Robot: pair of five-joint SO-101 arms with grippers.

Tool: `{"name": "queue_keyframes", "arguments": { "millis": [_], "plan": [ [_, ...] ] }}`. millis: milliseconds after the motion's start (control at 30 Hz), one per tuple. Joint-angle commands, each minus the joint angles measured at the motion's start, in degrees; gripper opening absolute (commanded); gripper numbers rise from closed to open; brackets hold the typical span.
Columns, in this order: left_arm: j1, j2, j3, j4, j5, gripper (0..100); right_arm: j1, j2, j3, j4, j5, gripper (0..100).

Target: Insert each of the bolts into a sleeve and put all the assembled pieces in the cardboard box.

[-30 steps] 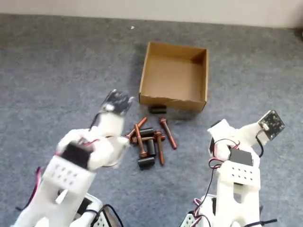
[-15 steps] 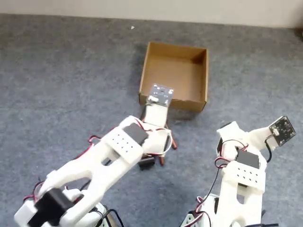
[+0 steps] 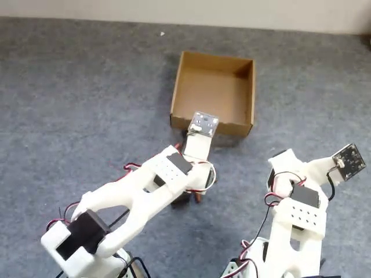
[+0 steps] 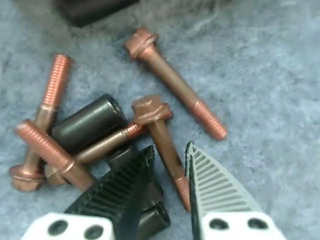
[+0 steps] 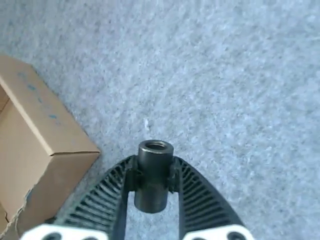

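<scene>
Left wrist view gives me the bolts (image 4: 175, 90) and dark sleeves (image 4: 87, 122) heaped mid-table, just before the cardboard box (image 3: 213, 92). My left gripper (image 4: 170, 150) straddles one bolt (image 4: 152, 111), jaws narrow and unclamped, arm stretched forward. The right gripper (image 5: 154, 162) clamps a lone sleeve (image 5: 154, 177), arm folded by the table's near edge.

You are working at a robotics test station, not a home or shop. Two white plastic arms, left (image 3: 145, 191) and right (image 3: 295, 217), carry exposed red-and-black wiring (image 3: 269, 200). They stand on a grey-carpeted desk (image 3: 69, 87), with a pale band (image 3: 232, 14) along its far edge.
</scene>
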Motion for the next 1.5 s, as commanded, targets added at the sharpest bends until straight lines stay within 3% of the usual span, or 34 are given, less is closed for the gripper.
{"name": "queue_keyframes", "arguments": {
  "millis": [0, 167, 367, 467, 733, 900, 1067, 1233, 1467],
  "plan": [
    [0.3, 0.3, -2.2, -0.8, 0.6, 13, 0.4, -1.9, -1.5, -1.4, -0.8, 0.3],
    [0.3, 0.7, -2.2, -1.1, 0.6, 12, 0.4, -1.9, -1.5, -1.4, -0.8, 0.3],
    [0.3, 0.8, 0.3, -8.3, 0.3, 0, 0.2, -1.9, -1.5, -1.4, -0.8, 0.3],
    [0.3, 0.7, 1.7, -11.4, 0.3, 1, -1.0, -1.8, -1.3, -1.4, -0.7, 0.3],
    [0.8, -1.5, 1.9, -10.8, 0.1, 1, -1.5, -1.9, -1.0, -1.4, -0.7, 0.3],
    [0.7, -13.6, 2.4, -3.3, 0.1, 1, -2.4, -1.9, -1.0, -1.4, -0.4, 0.3],
    [-1.5, -29.6, 8.0, -1.7, 0.1, 1, -10.0, -2.1, -1.0, -1.4, 0.4, 0.3],
    [-5.4, -44.0, 13.8, -1.7, -5.6, 1, -14.5, -2.1, -1.5, -1.4, 7.6, 0.3],
    [-10.2, -64.3, 22.5, -1.8, -6.2, 1, -29.0, -2.1, -1.5, -1.5, 16.4, 0.3]
  ]
}}
